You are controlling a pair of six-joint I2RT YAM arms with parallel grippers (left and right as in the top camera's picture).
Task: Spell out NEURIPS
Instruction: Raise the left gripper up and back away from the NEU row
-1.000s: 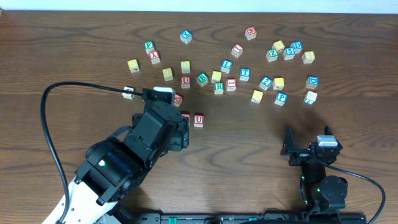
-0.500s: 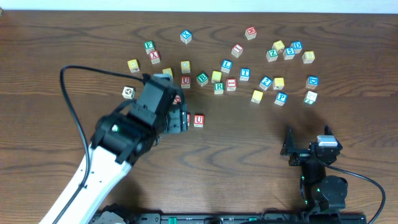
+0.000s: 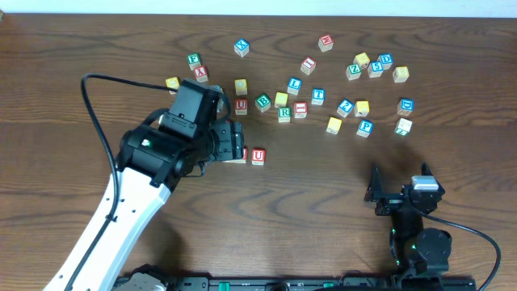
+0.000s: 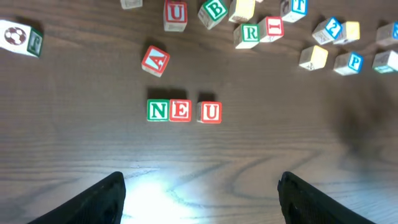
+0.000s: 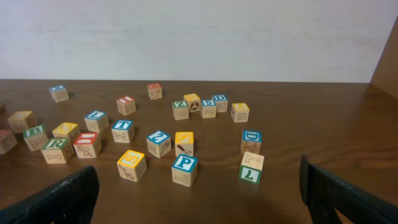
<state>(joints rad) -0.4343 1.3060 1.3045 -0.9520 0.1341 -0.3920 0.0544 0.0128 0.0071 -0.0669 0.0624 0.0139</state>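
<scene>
Left tool (image 4: 200, 186): fingers apart, nothing between them, touching no cube; it hangs over the table (image 3: 323, 210) on the near side of the started row.
Right tool (image 5: 199, 193): fingers spread wide and empty, low by the front edge on the right, well apart from every cube.
Row on the table: green N (image 4: 158, 111) and red E (image 4: 180, 111) side by side and touching; red U (image 4: 210, 112) just beside the E, with a thin gap, all in one straight line.
Letters waiting: green R (image 4: 250, 33) and red I (image 4: 273, 28) pressed together in the scatter beyond the row; blue P (image 4: 354, 62) farther right; the yellow-topped S (image 5: 131, 164) near the P.
Other cubes: a red A (image 4: 155, 60), turned askew, just beyond the N; a second U (image 4: 175, 14), a green B (image 4: 213, 11) and a blue T (image 4: 297, 6) in the same scatter.
Open room: bare wood runs right of the U, and a broad clear stretch lies between the row and the right tool.
Edges: the far edge meets a pale wall; the farthest cubes stop short of it.
</scene>
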